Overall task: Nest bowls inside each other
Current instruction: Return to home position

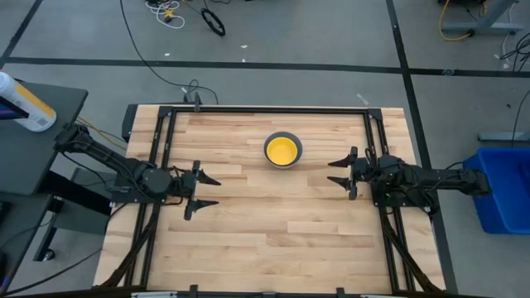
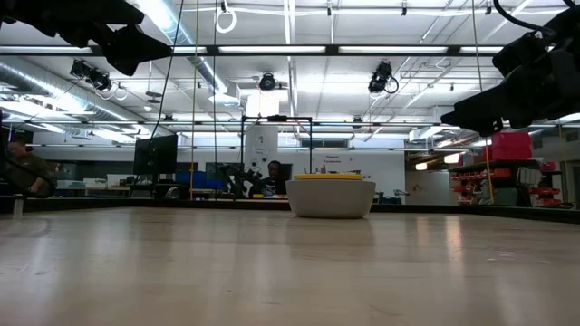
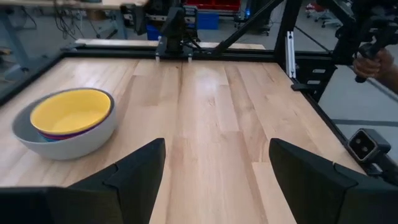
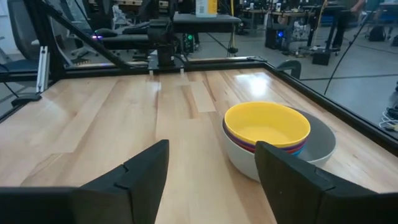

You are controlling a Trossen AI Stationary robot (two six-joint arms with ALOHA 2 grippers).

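Observation:
A stack of nested bowls (image 1: 282, 151) stands on its base on the wooden table, toward the far middle. The grey bowl (image 4: 314, 149) is outermost and the yellow bowl (image 4: 266, 124) sits on top; thin red and dark blue rims show between them. My left gripper (image 1: 209, 190) hovers open at the table's left, apart from the stack. My right gripper (image 1: 338, 172) hovers open at the table's right, a short way from the stack. Nothing is between either pair of fingers.
A black metal frame (image 1: 273, 110) runs around the table's far and side edges. Bare wood lies between the grippers and toward the near edge. A blue bin (image 1: 503, 189) stands off the table at the right. A person's hand (image 3: 373, 62) shows beyond the table.

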